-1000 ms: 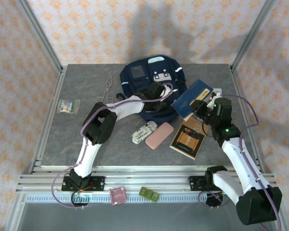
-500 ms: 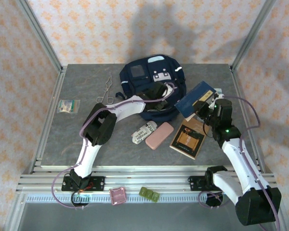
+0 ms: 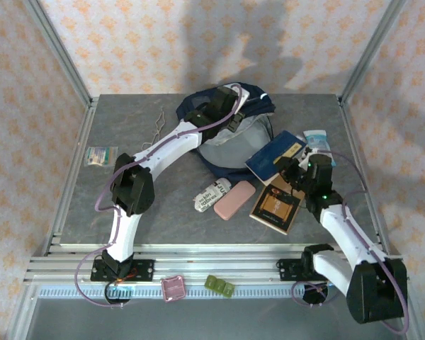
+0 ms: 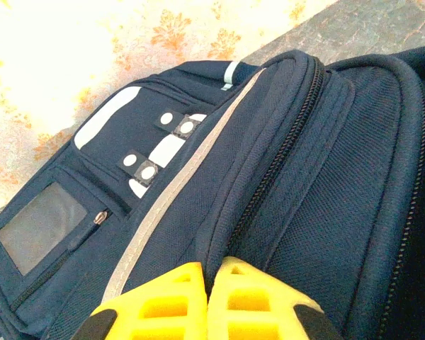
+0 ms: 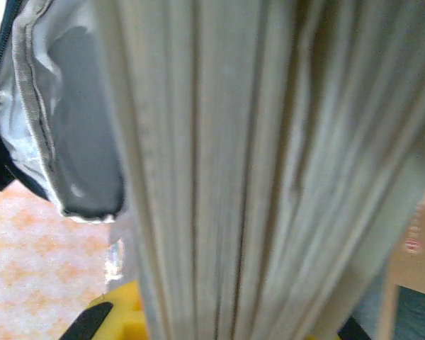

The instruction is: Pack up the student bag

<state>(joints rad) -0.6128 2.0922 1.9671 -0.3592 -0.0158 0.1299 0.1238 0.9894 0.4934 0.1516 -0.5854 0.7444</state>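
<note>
The student bag [image 3: 257, 106] lies at the far middle of the surface, its long axis running roughly far to near and its grey-lined mouth gaping toward the right arm. It looks like soft, floppy fabric that would sag shut if dropped, so the stiffer zipper rim seems the best hold. There the left gripper [image 4: 209, 276] is pinched closed on the fabric, while the right gripper [image 3: 292, 164] clamps a blue book [image 3: 273, 154] just beside the mouth.
</note>
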